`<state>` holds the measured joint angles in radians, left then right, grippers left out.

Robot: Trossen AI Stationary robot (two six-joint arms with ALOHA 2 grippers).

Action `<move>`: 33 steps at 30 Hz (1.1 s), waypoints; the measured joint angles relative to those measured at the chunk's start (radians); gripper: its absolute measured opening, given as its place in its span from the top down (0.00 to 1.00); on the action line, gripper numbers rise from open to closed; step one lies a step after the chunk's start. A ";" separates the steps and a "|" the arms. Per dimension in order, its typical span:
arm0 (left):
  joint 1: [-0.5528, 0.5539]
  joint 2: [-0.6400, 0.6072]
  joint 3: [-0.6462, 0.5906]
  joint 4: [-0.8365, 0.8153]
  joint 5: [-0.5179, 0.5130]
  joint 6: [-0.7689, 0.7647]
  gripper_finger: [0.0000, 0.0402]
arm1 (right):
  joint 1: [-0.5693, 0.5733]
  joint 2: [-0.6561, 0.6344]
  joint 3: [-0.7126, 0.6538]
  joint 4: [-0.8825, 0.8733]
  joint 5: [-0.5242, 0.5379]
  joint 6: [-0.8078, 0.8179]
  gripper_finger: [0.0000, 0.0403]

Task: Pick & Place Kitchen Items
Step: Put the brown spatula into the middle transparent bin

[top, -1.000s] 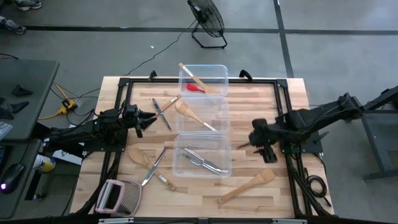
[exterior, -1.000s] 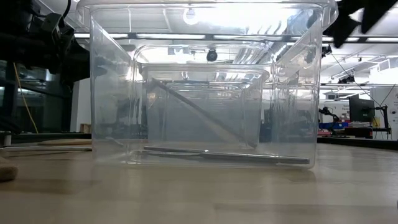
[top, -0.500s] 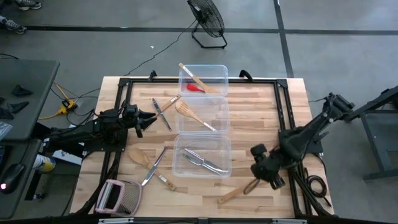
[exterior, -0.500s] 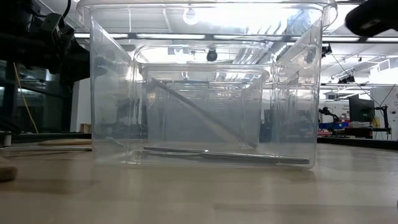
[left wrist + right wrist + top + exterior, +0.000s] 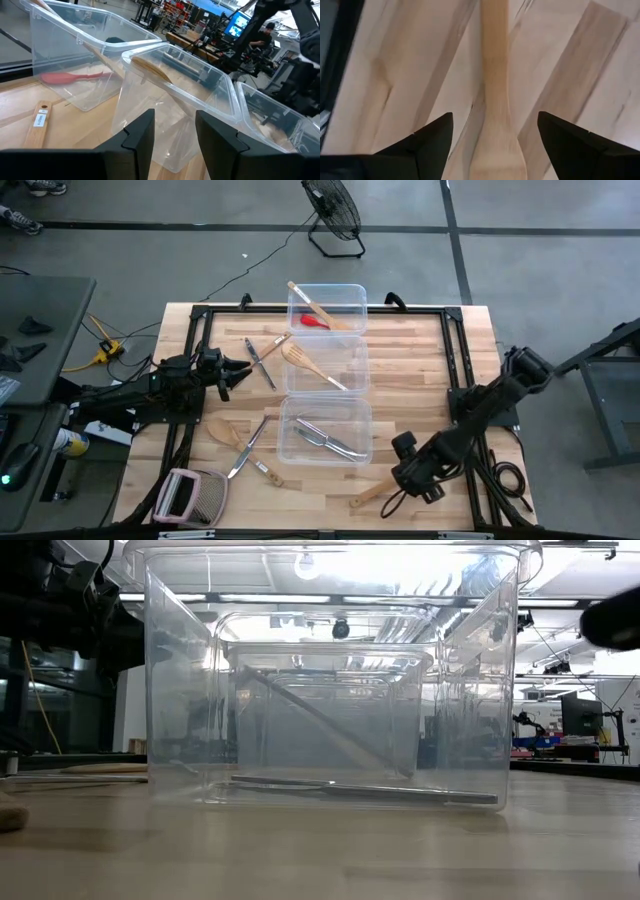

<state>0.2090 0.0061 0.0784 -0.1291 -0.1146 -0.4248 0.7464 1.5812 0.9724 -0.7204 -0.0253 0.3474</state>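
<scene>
Kitchen items lie scattered over the desk (image 5: pixel 420 350) and in three clear tubs set in a row down its middle. The tub (image 5: pixel 327 307) at the far edge holds a wooden spoon and a small red utensil (image 5: pixel 315 322); the middle tub (image 5: pixel 345 355) holds a wooden spatula (image 5: pixel 312 367) leaning over its rim; the near tub (image 5: pixel 325 428) holds metal cutlery (image 5: pixel 330 440). Left of the tubs, on the bare wood, lie more pieces: a couple of slim utensils (image 5: pixel 262 358) near the far side and a wooden spoon (image 5: pixel 224 431) with a knife beside it toward the near left corner.

The step in hand looks like the pick of the wooden spatula (image 5: pixel 495 100) lying near the desk's near right corner. The right tool (image 5: pixel 412 473) hangs right above it with its two fingers (image 5: pixel 427 142) spread wide, one on each side of the handle and not touching it. Nothing is gripped yet.

The left tool (image 5: pixel 172 135) waits by the desk's left edge, facing the tubs, its fingers partly apart and empty.

Next, I judge, the right tool must come down until the fingers straddle the handle close to the wood, then close. The spatula is flat and thin, so the fingers need to reach low enough to catch its edges, or they may slip over the top.
</scene>
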 joint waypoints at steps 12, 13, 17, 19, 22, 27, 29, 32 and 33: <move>0.000 0.000 0.000 0.000 0.000 0.000 0.64 | -0.002 0.136 -0.005 0.073 0.023 0.026 0.30; 0.000 0.000 0.000 0.000 0.000 0.000 0.64 | -0.001 0.141 -0.005 0.073 0.033 0.027 0.30; 0.000 0.000 0.000 0.000 0.000 0.000 0.64 | 0.002 0.146 -0.007 0.073 0.052 0.027 0.30; 0.000 0.000 0.000 0.000 0.000 0.000 0.64 | 0.006 0.146 -0.009 0.065 0.050 0.041 0.32; 0.000 0.000 0.000 0.000 0.000 0.000 0.64 | 0.019 0.146 -0.009 0.045 0.049 0.059 0.35; 0.000 0.000 0.000 0.000 0.000 0.000 0.64 | 0.046 0.143 -0.039 0.076 0.053 0.071 0.41; 0.000 0.000 0.000 0.000 0.000 0.000 0.64 | 0.054 0.141 -0.053 0.091 0.061 0.070 0.43; 0.000 0.000 0.000 0.000 0.000 0.000 0.64 | 0.060 0.141 -0.056 0.094 0.079 0.069 0.45; 0.000 0.000 0.000 0.000 0.000 0.000 0.64 | 0.060 0.141 -0.056 0.097 0.082 0.069 0.45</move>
<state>0.2091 0.0061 0.0784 -0.1294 -0.1146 -0.4248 0.8059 1.7218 0.9161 -0.6238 0.0567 0.4160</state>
